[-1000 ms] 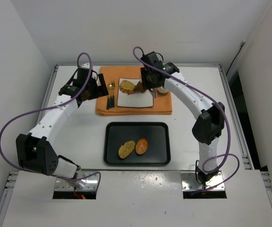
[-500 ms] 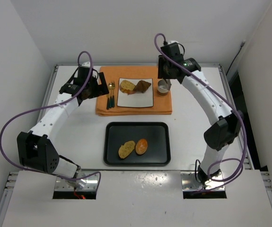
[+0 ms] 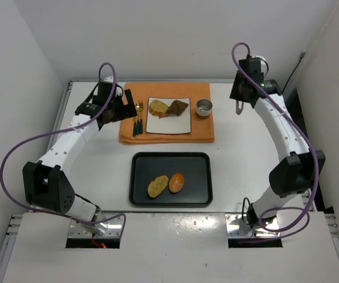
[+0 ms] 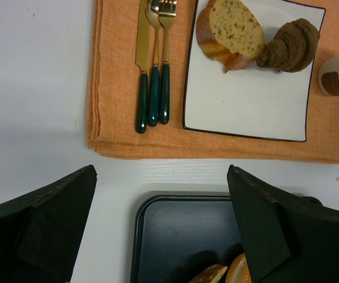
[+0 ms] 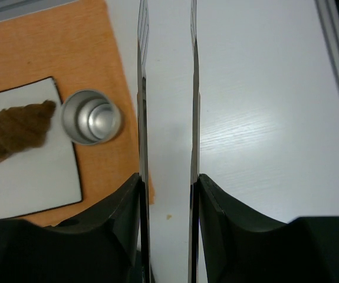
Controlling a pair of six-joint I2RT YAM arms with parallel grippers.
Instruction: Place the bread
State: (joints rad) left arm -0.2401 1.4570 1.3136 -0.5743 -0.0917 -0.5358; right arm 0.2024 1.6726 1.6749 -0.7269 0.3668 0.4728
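The right claw (image 3: pixel 239 107) has its two fingers a little way apart, and there is a pair of thin metal tongs held between them. It points down at the bare table (image 3: pixel 240 147), well off to the right of the white plate (image 3: pixel 178 122), out past the metal cup (image 3: pixel 204 108). Its arm goes up from its base, bends at the elbow and leans over toward the far right side of the table.

The left claw (image 4: pixel 160 177) is spread wide and holds nothing. It hangs just left of the plate, over the edge of the orange cloth (image 3: pixel 201 132). Its arm stretches out long from its base and points toward the plate.

The plate lies on the cloth. On the far part of the plate sit a pale slice of bread (image 3: pixel 158 107) and a dark brown bread (image 3: pixel 178 107), touching each other. A knife, spoon and fork (image 3: pixel 138 118) lie side by side just left of the plate. The cup stands just right of it.

On the near side of the plate is a black tray (image 3: pixel 198 171). Two more bread pieces (image 3: pixel 157 186) lie in it, side by side.
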